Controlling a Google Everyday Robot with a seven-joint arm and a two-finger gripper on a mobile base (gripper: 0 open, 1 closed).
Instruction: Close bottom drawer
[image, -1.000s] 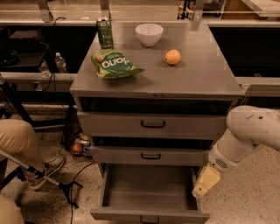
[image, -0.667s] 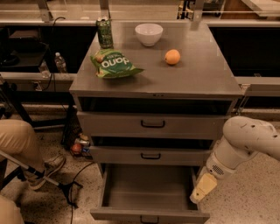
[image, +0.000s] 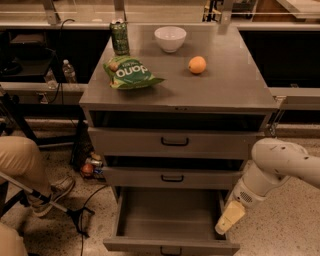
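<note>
The bottom drawer (image: 170, 220) of the grey metal cabinet is pulled far out, its plain box interior bare. Its narrow front panel (image: 170, 246) with a small black bar handle is at the lower edge of the view. My gripper (image: 229, 218) hangs at the end of the white arm (image: 280, 167) coming in from the right. It is at the drawer's right side wall, near its front corner. I cannot tell whether it touches the drawer.
The top drawer (image: 175, 141) and middle drawer (image: 172, 177) sit slightly out. On the cabinet top are a green can (image: 120, 37), a green chip bag (image: 129, 73), a white bowl (image: 170, 38) and an orange (image: 197, 64). A person's leg (image: 25, 165) and cables are at left.
My arm and gripper have moved slightly left and down, closer to the bottom drawer's right front corner. The drawer has not visibly moved.
</note>
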